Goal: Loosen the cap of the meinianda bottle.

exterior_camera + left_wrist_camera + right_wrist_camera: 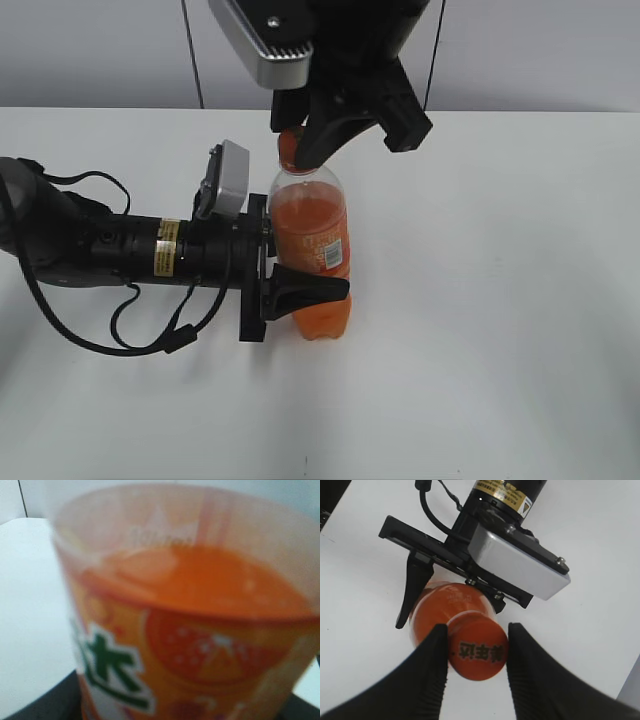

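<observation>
Near the table's (520,300) middle the bottle (312,260) stands clamped by the left gripper (290,290), the right gripper (476,652) pinching the cap (479,650) — grips made, the loosening twist apparently left.

The cap (479,650) between my right fingers (427,672) carries dark Chinese characters on its top, seemingly 美年达. The bottle (190,630) label shows a large green character outlined in white, cut off by the frame edge. A barcode patch sits on the label; its digits are too small to read. My left arm's yellow stickers (166,247) are illegible.
</observation>
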Motion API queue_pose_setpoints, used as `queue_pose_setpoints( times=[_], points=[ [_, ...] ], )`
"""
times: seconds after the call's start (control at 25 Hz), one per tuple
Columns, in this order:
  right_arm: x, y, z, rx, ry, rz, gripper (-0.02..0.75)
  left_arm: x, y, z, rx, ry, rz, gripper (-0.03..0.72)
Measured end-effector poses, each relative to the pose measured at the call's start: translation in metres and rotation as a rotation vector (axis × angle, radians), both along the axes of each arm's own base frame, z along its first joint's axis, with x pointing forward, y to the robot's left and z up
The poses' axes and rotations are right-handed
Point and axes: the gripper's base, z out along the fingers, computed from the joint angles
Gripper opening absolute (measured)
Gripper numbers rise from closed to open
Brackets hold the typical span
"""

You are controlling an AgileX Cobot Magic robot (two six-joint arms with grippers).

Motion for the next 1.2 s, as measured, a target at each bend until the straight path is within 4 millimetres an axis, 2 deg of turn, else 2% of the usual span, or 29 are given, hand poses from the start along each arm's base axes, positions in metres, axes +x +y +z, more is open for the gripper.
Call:
queue_pose_setpoints(
  times=[0.44, 0.68, 0.88, 1.08, 1.2],
  points=[
    [0.000, 0.000, 0.000, 0.004, 0.005, -0.021, 0.296, 0.000, 0.000, 0.000, 0.000, 0.003, 0.003, 0.412],
    [-0.001, 0.002, 0.001, 0.021, 0.024, -0.032, 0.405, 0.001, 0.000, 0.000, 0.000, 0.014, 0.014, 0.412],
    [-0.001, 0.002, 0.001, 0.027, 0.036, -0.054, 0.421, 0.001, 0.000, 0.000, 0.000, 0.015, 0.016, 0.412],
    [0.001, 0.004, 0.018, 0.084, 0.057, -0.175, 0.421, 0.001, 0.000, 0.000, 0.000, 0.015, 0.016, 0.412],
    [0.001, 0.007, 0.033, 0.158, 0.115, -0.305, 0.421, 0.001, 0.000, 0.000, 0.001, 0.015, 0.017, 0.412]
  ],
)
